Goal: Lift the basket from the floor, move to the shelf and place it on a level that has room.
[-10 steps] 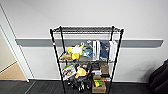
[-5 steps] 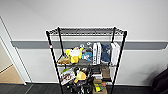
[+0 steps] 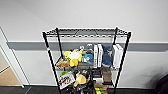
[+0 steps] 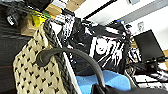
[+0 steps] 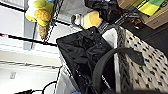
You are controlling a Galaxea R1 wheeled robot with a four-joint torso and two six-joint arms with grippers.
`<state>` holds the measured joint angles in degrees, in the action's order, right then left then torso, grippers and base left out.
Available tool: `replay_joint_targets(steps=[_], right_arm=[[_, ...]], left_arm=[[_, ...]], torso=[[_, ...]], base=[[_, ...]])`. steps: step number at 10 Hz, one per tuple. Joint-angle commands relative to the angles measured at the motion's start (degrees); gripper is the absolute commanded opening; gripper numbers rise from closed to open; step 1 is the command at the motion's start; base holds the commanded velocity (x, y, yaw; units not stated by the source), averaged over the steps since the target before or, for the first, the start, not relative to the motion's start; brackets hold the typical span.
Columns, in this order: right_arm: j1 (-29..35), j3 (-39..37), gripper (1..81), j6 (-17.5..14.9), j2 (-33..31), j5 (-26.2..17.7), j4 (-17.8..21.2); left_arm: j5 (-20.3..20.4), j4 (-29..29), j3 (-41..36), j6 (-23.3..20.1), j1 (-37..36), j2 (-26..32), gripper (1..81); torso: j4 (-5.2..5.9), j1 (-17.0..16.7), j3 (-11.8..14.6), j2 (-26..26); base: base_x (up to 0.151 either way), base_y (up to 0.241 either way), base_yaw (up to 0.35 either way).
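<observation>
Facing shelf (image 3: 86,60), basket (image 4: 37,72) up at both wrists.
I see top level (image 3: 86,32) bare at 12 o'clock, yellow plush (image 3: 73,57) below; can't tell either gripper's grip.

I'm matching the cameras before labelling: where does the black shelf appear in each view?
Head view: the shelf stands centred against the wall.
Left wrist view: its dark tier edge, beyond the basket.
Right wrist view: its post, beside a yellow plush.
Shared landmark: the yellow-green box.
</observation>
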<state>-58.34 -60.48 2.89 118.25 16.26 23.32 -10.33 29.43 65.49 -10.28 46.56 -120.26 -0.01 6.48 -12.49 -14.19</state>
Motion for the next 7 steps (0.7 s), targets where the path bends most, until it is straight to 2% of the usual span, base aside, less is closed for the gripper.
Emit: replay_joint_targets(steps=[1, 7], right_arm=[[3.5, 5.3, 1.0, 0.3, -1.8, -1.9, -3.4], [2.5, 5.6, 1.0, 0.3, -1.8, -1.6, -4.1]], left_arm=[[1.4, 1.0, -6.0, -3.6, -2.8, 2.2, 1.0], [1.5, 0.9, -7.0, -4.3, -1.7, 1.7, 1.0]], torso=[[0.0, 0.0, 0.0, 0.0], [0.0, 0.0, 0.0, 0.0]], base=[[0.154, 0.0, 0.0], [0.154, 0.0, 0.0]])
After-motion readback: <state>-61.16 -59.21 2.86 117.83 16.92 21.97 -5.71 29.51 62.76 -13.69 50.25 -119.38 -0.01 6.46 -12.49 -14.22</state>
